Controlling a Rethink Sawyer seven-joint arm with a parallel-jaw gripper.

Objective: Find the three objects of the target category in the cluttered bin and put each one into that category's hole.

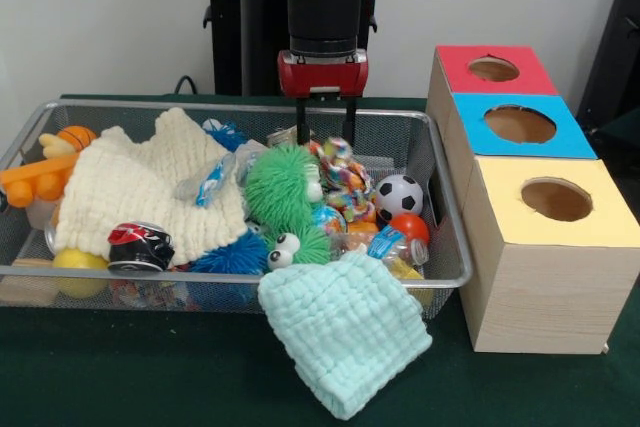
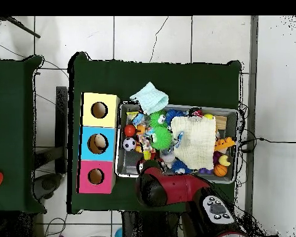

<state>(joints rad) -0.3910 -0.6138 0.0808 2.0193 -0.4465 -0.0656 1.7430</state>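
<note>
The wire mesh bin (image 1: 452, 247) (image 2: 230, 111) holds a jumble of toys. My gripper (image 1: 325, 134) hangs over the bin's far middle with its two black fingers apart and empty, tips just above a multicoloured wrapper. A green fuzzy toy (image 1: 281, 192) with googly eyes lies in the middle, a small soccer ball (image 1: 399, 194) (image 2: 129, 144) and an orange-red ball (image 1: 409, 228) (image 2: 129, 130) to its right. Three wooden boxes with holes stand beside the bin: red (image 1: 524, 72) (image 2: 95, 176), blue (image 1: 560, 137) (image 2: 98, 144), yellow (image 1: 605, 222) (image 2: 99, 110).
A cream knitted cloth (image 1: 140, 192) (image 2: 197, 141) covers the bin's left part. A mint knitted cloth (image 1: 345, 332) (image 2: 150, 97) hangs over the bin's near rim onto the green table. A crushed can (image 1: 139, 247), a yellow ball (image 1: 78, 260), an orange toy (image 1: 40, 180) and a blue spiky toy (image 1: 232, 257) lie in the bin.
</note>
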